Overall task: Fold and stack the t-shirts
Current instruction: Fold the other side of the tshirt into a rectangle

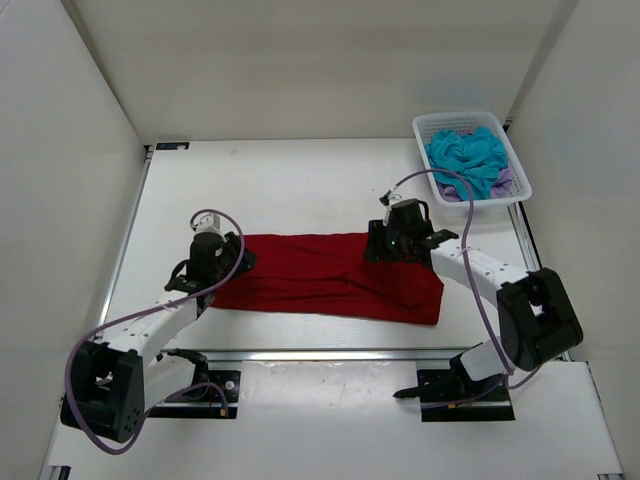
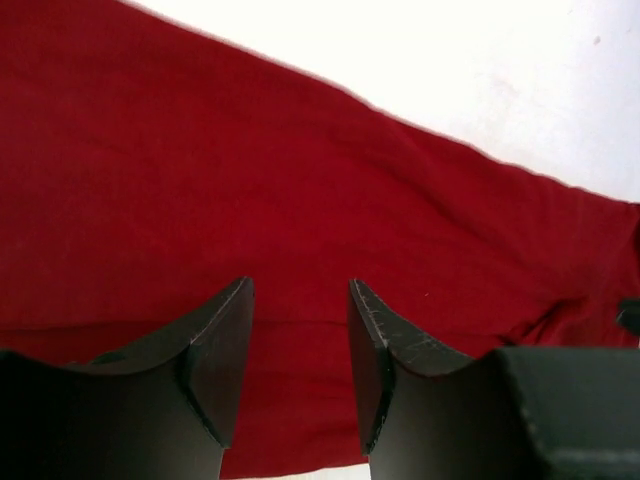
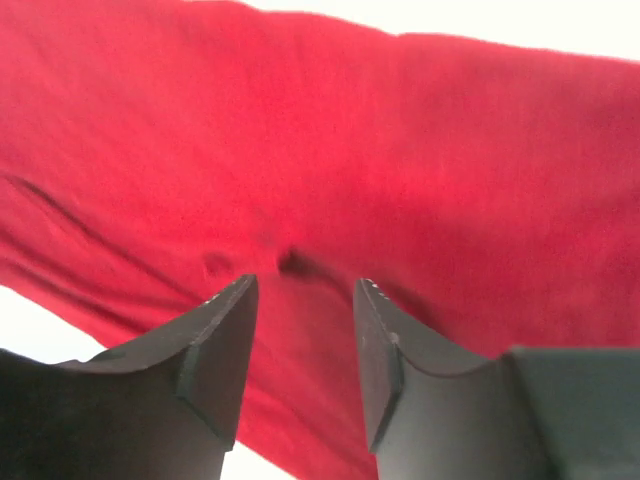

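The red t-shirt (image 1: 320,285) lies on the white desk (image 1: 280,190) as a long flattened band running left to right across the middle. Its right end is broader and reaches nearer the arm bases. A few soft creases cross its centre.

The left pincer (image 1: 238,262) is low over the left end of the red cloth. In the left wrist view, the left pincer (image 2: 300,285) has its two dark fingers parted, and the red t-shirt (image 2: 250,180) fills the gap between them. Nothing is clamped. White desk shows past the cloth's far edge.

The right pincer (image 1: 375,245) sits at the far edge of the shirt, right of its middle. In the right wrist view, the right pincer (image 3: 305,280) is likewise spread, with its fingers apart. The red t-shirt (image 3: 400,150) lies beneath, and a small pucker in the cloth sits just ahead of the tips. I cannot tell whether the tips touch the fabric.

At the far right corner of the desk stands a white lattice basket (image 1: 460,116). It holds the teal-blue t-shirt (image 1: 468,155), bunched on top. The lavender t-shirt (image 1: 506,180) peeks out beneath it at the near side.
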Robot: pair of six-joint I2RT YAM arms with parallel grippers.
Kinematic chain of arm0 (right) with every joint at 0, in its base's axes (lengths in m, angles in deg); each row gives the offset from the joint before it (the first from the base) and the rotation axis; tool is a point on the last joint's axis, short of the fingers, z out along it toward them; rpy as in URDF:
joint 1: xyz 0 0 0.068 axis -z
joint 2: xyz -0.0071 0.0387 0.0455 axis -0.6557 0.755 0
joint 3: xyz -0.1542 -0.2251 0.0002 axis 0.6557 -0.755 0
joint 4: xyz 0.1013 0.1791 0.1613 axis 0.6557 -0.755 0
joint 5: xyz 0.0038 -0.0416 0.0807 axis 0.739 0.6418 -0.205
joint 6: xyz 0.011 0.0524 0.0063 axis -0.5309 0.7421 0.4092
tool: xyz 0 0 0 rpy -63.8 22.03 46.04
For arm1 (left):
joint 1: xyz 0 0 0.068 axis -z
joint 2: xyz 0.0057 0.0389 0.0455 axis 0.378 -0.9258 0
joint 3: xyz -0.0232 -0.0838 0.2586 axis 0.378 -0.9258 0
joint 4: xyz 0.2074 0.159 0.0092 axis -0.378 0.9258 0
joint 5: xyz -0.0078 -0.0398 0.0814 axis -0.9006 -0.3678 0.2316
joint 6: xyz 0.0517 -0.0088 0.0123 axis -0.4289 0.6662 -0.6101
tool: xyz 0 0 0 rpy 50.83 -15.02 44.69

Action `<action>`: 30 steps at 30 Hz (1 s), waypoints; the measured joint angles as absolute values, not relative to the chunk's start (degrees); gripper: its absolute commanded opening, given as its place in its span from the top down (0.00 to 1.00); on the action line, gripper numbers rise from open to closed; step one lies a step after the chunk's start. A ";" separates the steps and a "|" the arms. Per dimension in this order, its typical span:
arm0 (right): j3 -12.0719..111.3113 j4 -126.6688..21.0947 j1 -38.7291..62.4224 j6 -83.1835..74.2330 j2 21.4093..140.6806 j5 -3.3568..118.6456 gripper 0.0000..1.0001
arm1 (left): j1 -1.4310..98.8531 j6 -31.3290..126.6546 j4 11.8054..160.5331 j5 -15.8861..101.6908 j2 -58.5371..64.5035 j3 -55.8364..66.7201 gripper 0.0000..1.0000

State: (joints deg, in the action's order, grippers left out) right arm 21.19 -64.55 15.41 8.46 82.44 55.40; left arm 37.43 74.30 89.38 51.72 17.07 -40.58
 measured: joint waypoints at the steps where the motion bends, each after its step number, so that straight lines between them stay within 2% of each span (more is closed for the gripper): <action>1: 21.91 -63.37 15.56 8.04 83.36 55.22 0.55 | 37.52 74.50 88.76 51.63 16.87 -41.34 0.47; 10: 23.94 -59.52 15.91 5.94 90.73 50.39 0.55 | 37.70 74.87 85.81 50.85 16.55 -43.22 0.47; 16: 23.35 -59.74 14.41 5.27 90.55 48.95 0.84 | 37.70 74.96 84.61 50.69 16.33 -43.33 0.48; 18: 22.48 -60.22 13.99 5.40 88.98 49.08 0.98 | 37.74 74.98 84.31 50.67 15.95 -43.46 0.48; 19: 22.15 -60.73 13.90 5.66 87.77 49.12 1.00 | 37.81 75.09 84.24 50.69 15.78 -43.46 0.48; 24: 21.82 -63.39 13.20 6.86 83.21 49.60 1.00 | 38.09 75.17 83.89 50.65 15.54 -43.46 0.48; 28: 20.42 -65.29 8.51 9.40 80.19 50.22 1.00 | 38.09 75.52 83.89 50.65 15.58 -43.42 0.48; 29: 19.81 -65.38 6.69 10.45 79.84 50.35 0.93 | 38.07 75.57 83.89 50.61 15.58 -43.42 0.48; 30: 19.09 -65.38 4.90 11.76 79.64 50.39 0.82 | 38.07 75.61 83.91 50.50 15.58 -43.35 0.48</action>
State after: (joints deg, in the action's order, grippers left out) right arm 19.09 -65.38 4.90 11.76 79.64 50.39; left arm 38.07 75.61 83.91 50.50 15.58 -43.35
